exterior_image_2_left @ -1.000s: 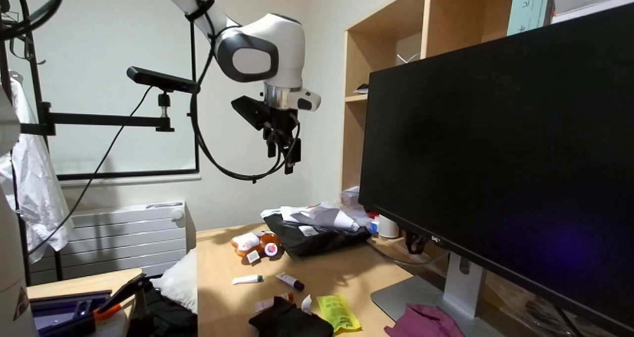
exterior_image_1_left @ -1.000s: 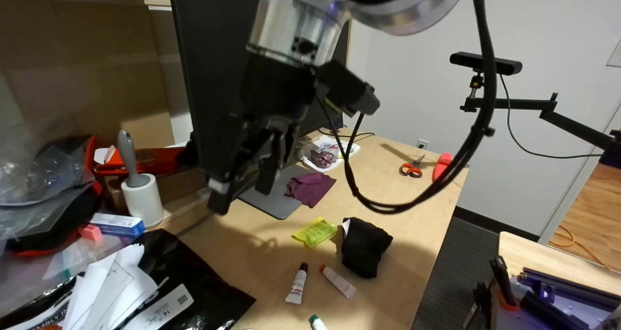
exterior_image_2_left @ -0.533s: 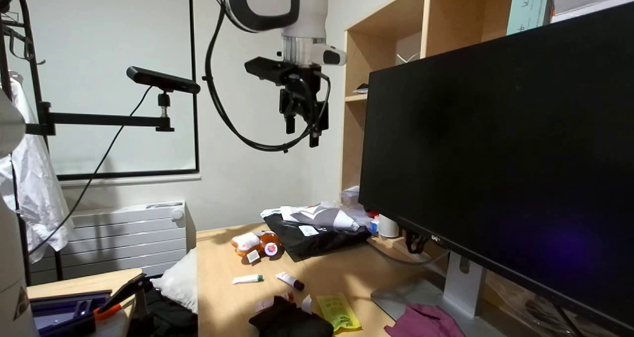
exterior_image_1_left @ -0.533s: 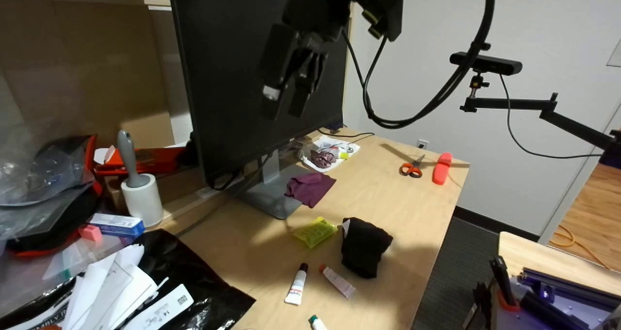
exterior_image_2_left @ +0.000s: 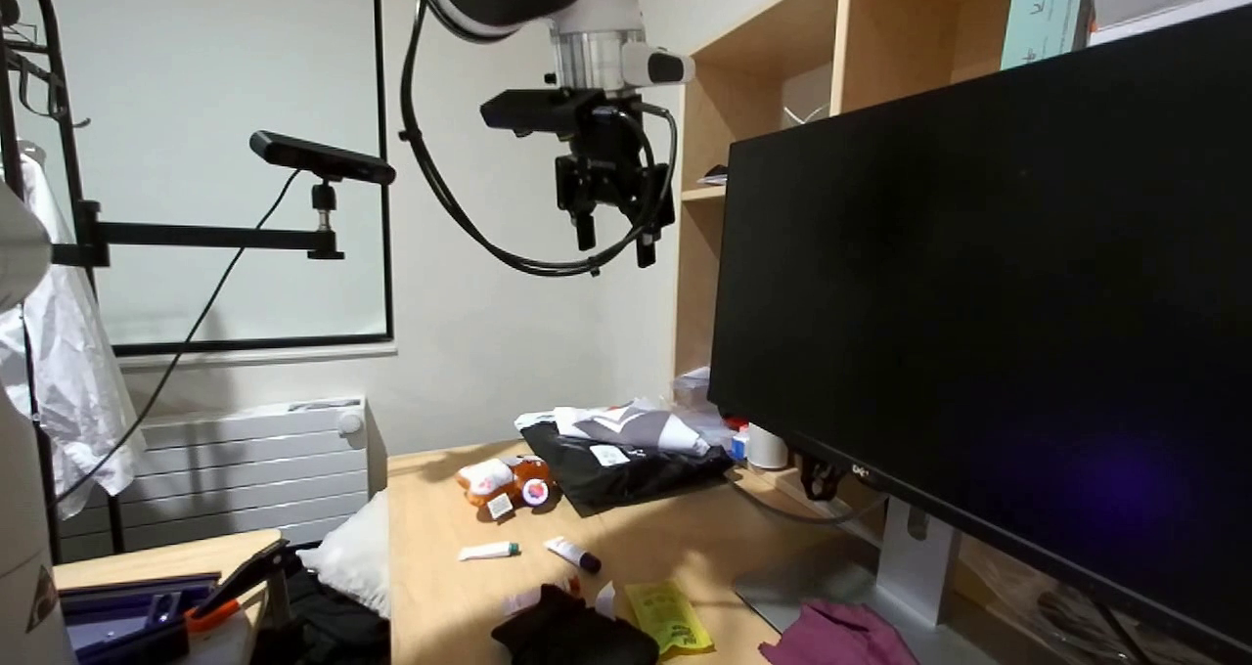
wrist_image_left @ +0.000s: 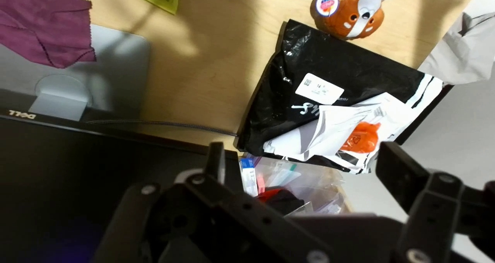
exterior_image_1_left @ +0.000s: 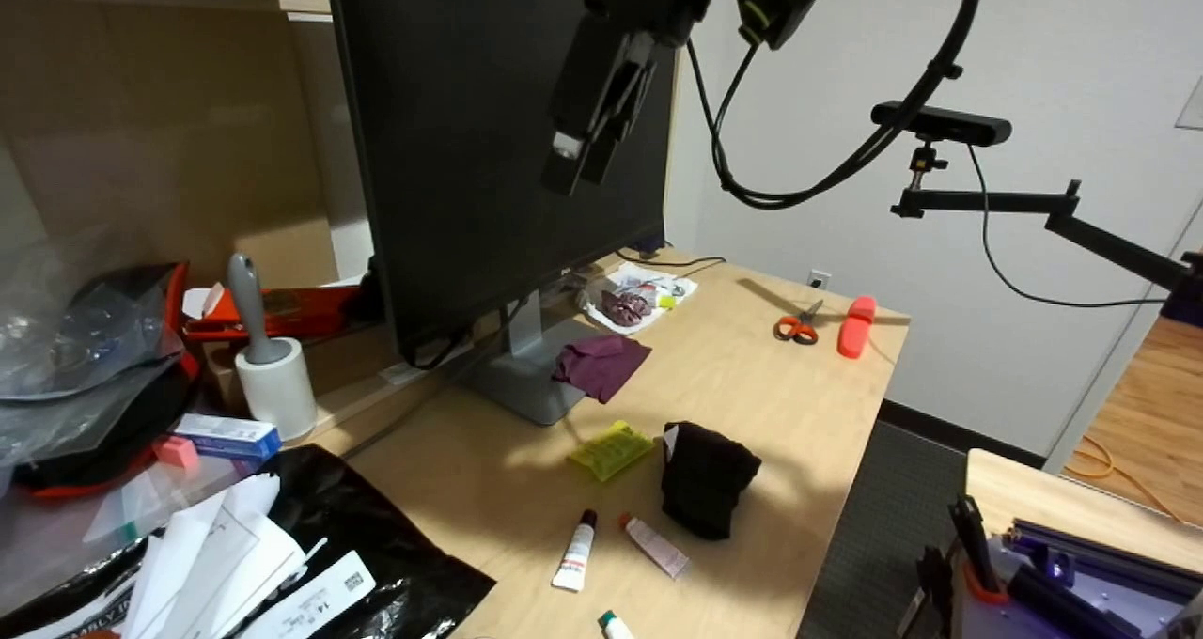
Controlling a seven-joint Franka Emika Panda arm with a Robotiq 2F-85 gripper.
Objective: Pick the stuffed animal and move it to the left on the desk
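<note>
The stuffed animal is orange-brown and white with a round tag. In an exterior view it lies at the far end of the desk [exterior_image_2_left: 430, 528], beside a black plastic bag; there the stuffed animal [exterior_image_2_left: 509, 485] touches or nearly touches the bag. In the wrist view the stuffed animal [wrist_image_left: 354, 17] is at the top right, face towards the camera. It is out of view in an exterior view where the gripper [exterior_image_1_left: 578, 179] hangs in front of the monitor. The gripper [exterior_image_2_left: 616, 246] is high above the desk, open and empty. In the wrist view the gripper [wrist_image_left: 303, 154] has its fingers wide apart.
The black plastic bag [wrist_image_left: 340, 62] bears loose papers. A large monitor [exterior_image_2_left: 978, 284] stands along the desk's side. A black cloth bundle [exterior_image_1_left: 710, 479], a yellow packet [exterior_image_1_left: 611, 451], several tubes, a purple cloth [exterior_image_1_left: 601, 365] and scissors [exterior_image_1_left: 797, 327] lie on the desk.
The gripper has risen and shifted to the right in both exterior views, most of it in the first half second. Its fingers stay apart. The stuffed animal and the desk items have not moved.
</note>
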